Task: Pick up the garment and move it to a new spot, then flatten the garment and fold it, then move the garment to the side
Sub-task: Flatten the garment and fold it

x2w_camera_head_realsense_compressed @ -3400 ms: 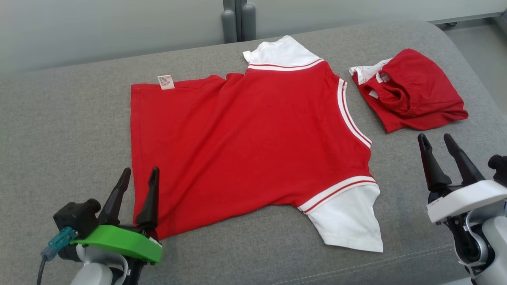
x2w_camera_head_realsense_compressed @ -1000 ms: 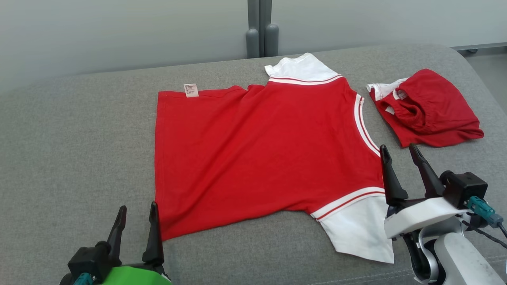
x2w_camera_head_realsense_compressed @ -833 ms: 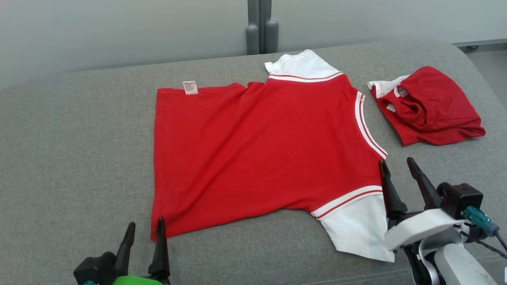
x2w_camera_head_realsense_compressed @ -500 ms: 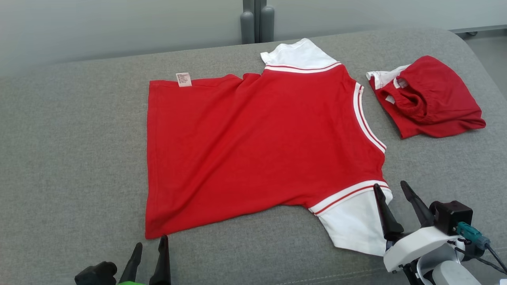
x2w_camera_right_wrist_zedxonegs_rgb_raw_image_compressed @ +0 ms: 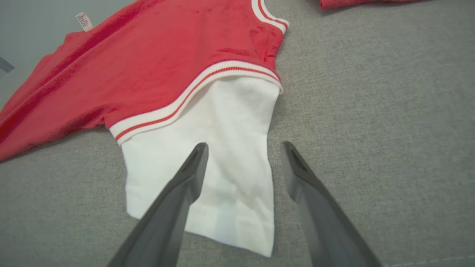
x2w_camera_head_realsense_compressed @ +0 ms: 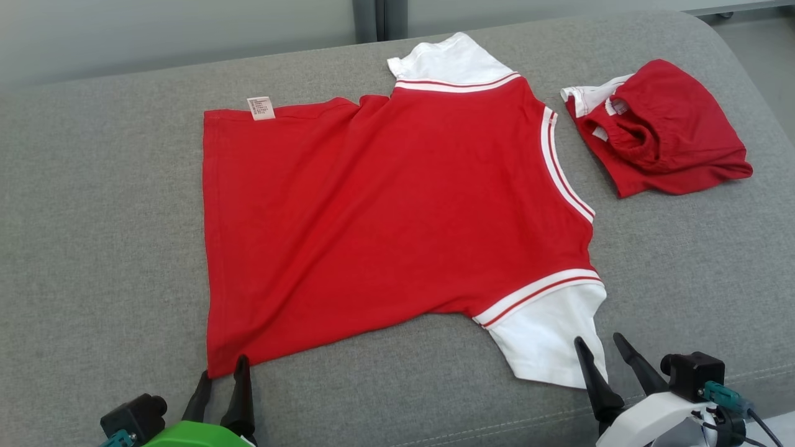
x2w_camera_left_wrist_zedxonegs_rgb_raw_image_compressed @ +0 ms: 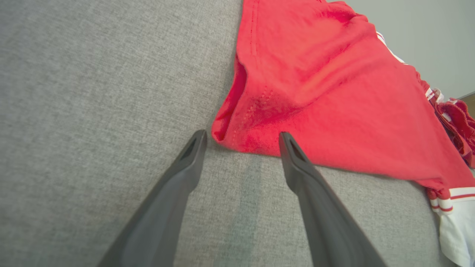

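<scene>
Upholstery of the grey couch carries everything here. Nearest its front edge are the two end effectors, each spread wide with nothing between the fingers. The left end effector points at the near hem corner of the red T-shirt. In the left wrist view that corner lies just beyond the gap, curled up a little off the fabric, and one fingertip reaches the hem's edge. The right end effector stands at the cuff of the near white sleeve. In the right wrist view it straddles the sleeve's side edge, one finger over white cloth and the other over bare couch.

The T-shirt lies flat across the middle of the couch, its long axis parallel to the front edge, hem toward the left and neckline toward the right. Both grip points therefore lie straight ahead, away from the front edge, and each arm is nearer its own end. A pinch on the near edge and a fold toward the back edge looks like the coming step.

Farther off sit the care label on the far hem and the far white sleeve by the back edge. The bunched red shorts lie apart toward the right back corner.

A second ago both end effectors stood farther in, the right beside the neckline's end and the left alongside the hem. Both have drawn back toward the front edge. The head camera has shifted too, and the T-shirt lies as it did.
</scene>
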